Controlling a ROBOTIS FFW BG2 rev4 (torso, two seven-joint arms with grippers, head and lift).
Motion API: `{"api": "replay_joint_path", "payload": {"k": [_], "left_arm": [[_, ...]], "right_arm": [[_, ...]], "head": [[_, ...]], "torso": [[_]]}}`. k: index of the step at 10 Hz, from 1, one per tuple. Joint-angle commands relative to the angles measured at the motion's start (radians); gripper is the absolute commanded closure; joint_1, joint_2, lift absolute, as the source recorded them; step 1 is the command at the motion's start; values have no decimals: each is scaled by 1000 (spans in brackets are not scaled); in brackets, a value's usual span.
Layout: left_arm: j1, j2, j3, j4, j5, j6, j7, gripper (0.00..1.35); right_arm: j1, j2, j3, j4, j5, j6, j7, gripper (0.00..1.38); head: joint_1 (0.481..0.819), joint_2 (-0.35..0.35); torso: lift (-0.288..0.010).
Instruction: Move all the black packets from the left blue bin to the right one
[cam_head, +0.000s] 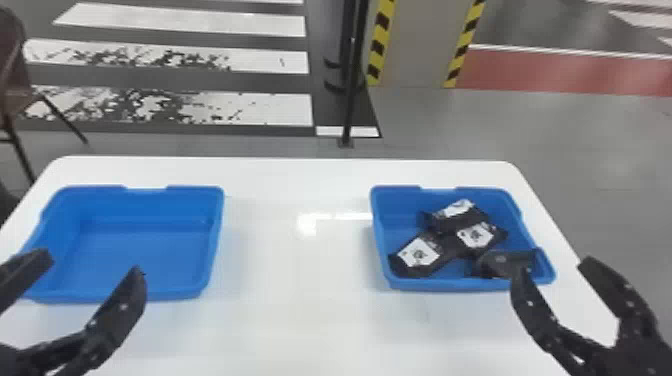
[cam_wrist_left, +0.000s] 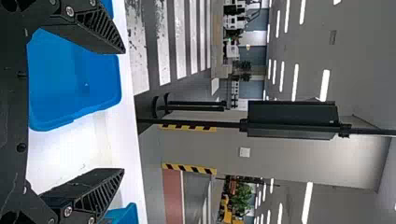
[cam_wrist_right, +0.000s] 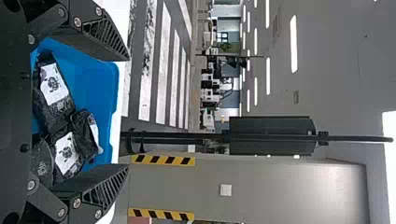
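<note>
Beyond the left hand (cam_head: 93, 263), as the head view shows, stands the left blue bin (cam_head: 145, 205), and its floor lies open to the eye. This hand has its two fingers spread wide, and they overlap the near part of the bin. Ahead and to the left of the right hand (cam_head: 554, 267) is the right blue bin (cam_head: 440, 285), where the black packets (cam_head: 420, 255) are lying. I count four; three turn white labels upward, and some lie partly one on another. The right hand is also open; one fingertip is seen against the near rim, but if it touches, I cannot tell. Between the two bins runs a wide stretch of white surface (cam_head: 300, 275). Its right edge passes close to the right hand, and its far edge lies behind both bins. Past that edge stands a black pole (cam_head: 349, 100).

From the left wrist view, the fingers are well apart, with the left blue bin and white surface beyond them. A corner of the right blue bin appears beside one fingertip.

From the right wrist view, the fingers are likewise apart, and beyond them the packets rest inside the right blue bin.
</note>
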Motion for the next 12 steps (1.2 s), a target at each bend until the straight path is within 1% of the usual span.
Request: {"api": "replay_joint_path", "payload": {"k": [1,2,4,6,12], "left_arm": [[2,1,3,0,3,1,0,140],[2,-1,5,0,-1,-2,-2,140],[4,-13,13,0,-1,-7,-6,140],[2,-10,11,0,-1,1,-9,140],[2,-15,7,0,-1,11,-17,140]], "right_arm": [[-8,1,-1,6,-4,0,0,226],[-6,1,1,4,-2,0,0,226],[-6,1,7,-1,-13,0,0,228],[-6,1,13,4,-15,0,0,228],[-1,1,23,-18,-43,0,0,229]], "head": [[695,-115],[695,-115],[695,-113],[695,-102],[695,-97]], "torso": [[-140],[-140],[-140],[-140],[-140]]}}
